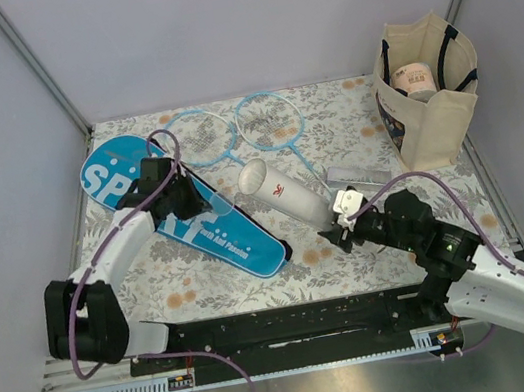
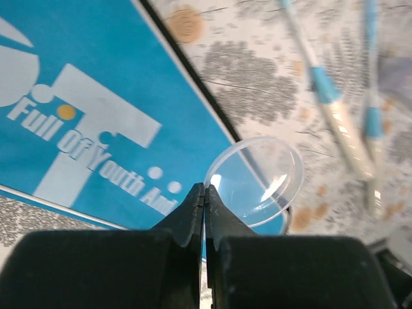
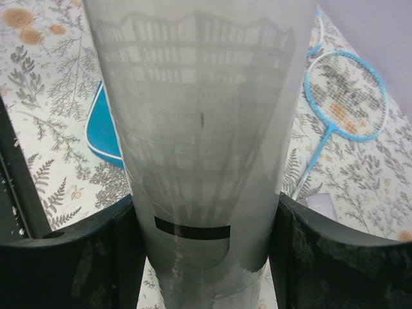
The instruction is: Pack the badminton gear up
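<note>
Top external view: the white tube (image 1: 280,193) is seen just right of the blue cover (image 1: 240,245), its long axis slanted, mouth pointed far-left, base near-right, where the jaws of the right gripper (image 1: 335,232) are clamped on it. At the cover's right edge the jaws of the left gripper (image 2: 205,190) are pinched together on a clear lid (image 2: 257,180).

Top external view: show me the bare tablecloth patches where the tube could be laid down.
Bare tablecloth: the near strip between the blue SPORT cover and the table's near edge; the back patch between the racket heads and the beige tote. Crowded: the centre, where the white tube, clear lid and racket shafts lie close.
</note>
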Robot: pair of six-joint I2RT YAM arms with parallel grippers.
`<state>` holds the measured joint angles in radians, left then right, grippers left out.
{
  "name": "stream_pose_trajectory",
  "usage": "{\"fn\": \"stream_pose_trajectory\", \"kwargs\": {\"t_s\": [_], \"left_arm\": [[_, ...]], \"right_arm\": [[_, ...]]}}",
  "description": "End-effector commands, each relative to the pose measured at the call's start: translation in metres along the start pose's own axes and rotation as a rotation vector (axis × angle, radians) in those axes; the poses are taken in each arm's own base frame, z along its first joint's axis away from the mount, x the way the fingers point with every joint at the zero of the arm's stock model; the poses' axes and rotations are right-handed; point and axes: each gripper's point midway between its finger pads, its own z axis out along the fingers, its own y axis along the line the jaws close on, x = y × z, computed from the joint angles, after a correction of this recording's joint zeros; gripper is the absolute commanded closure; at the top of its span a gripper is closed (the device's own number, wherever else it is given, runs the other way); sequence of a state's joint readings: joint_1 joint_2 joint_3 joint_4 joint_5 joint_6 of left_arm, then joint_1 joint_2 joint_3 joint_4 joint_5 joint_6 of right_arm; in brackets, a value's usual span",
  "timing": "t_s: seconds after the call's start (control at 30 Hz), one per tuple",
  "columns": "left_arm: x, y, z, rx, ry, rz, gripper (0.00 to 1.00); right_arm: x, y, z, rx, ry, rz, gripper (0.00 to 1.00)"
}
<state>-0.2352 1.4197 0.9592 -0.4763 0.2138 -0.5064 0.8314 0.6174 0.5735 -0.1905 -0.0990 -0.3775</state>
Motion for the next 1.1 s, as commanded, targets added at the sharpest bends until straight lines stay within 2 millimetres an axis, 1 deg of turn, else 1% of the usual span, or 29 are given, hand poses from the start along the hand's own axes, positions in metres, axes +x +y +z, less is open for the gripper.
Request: {"fn": "stream_pose_trajectory", "kwargs": {"t_s": [0.0, 0.1, 0.2, 0.3, 0.4, 0.5, 0.6, 0.67, 0.7, 0.73, 0.8, 0.87, 1.07], "left_arm": [[-0.020, -0.057, -0.053, 0.242, -0.094, 0.020, 1.00], [-0.027, -0.080, -0.087, 0.345, -0.141, 0.032, 1.00], [-0.035, -0.105, -0.128, 0.465, -0.214, 0.053, 1.00], [-0.044, -0.120, -0.168, 0.535, -0.295, 0.065, 1.00], [-0.047, -0.131, -0.200, 0.592, -0.356, 0.073, 1.00], [-0.042, -0.145, -0.230, 0.684, -0.383, 0.124, 1.00], [-0.034, -0.153, -0.251, 0.742, -0.400, 0.154, 1.00], [-0.028, -0.156, -0.256, 0.772, -0.387, 0.164, 1.00], [-0.025, -0.158, -0.258, 0.784, -0.370, 0.168, 1.00], [-0.020, -0.158, -0.258, 0.792, -0.349, 0.171, 1.00], [-0.011, -0.159, -0.259, 0.818, -0.310, 0.182, 1.00], [-0.002, -0.159, -0.257, 0.839, -0.278, 0.197, 1.00], [0.016, -0.146, -0.242, 0.800, -0.202, 0.226, 1.00]], "right_arm": [[-0.009, 0.011, 0.000, -0.062, -0.066, -0.033, 0.59], [-0.003, 0.013, 0.001, -0.065, -0.071, -0.042, 0.58], [-0.001, 0.021, 0.002, -0.099, -0.103, -0.059, 0.58], [0.001, 0.029, 0.003, -0.146, -0.116, -0.093, 0.58], [0.002, 0.032, 0.006, -0.165, -0.120, -0.116, 0.58], [0.004, 0.027, 0.007, -0.144, -0.105, -0.143, 0.58], [0.006, 0.009, 0.010, -0.063, -0.069, -0.198, 0.59], [0.013, 0.000, 0.016, -0.024, -0.049, -0.275, 0.59], [0.014, -0.007, 0.018, 0.010, -0.032, -0.287, 0.59], [0.007, -0.016, 0.020, 0.052, -0.049, -0.286, 0.59], [0.000, -0.025, 0.023, 0.097, -0.053, -0.289, 0.59], [-0.006, -0.032, 0.026, 0.122, -0.061, -0.298, 0.59], [-0.018, -0.037, 0.030, 0.123, -0.062, -0.328, 0.59]]}}
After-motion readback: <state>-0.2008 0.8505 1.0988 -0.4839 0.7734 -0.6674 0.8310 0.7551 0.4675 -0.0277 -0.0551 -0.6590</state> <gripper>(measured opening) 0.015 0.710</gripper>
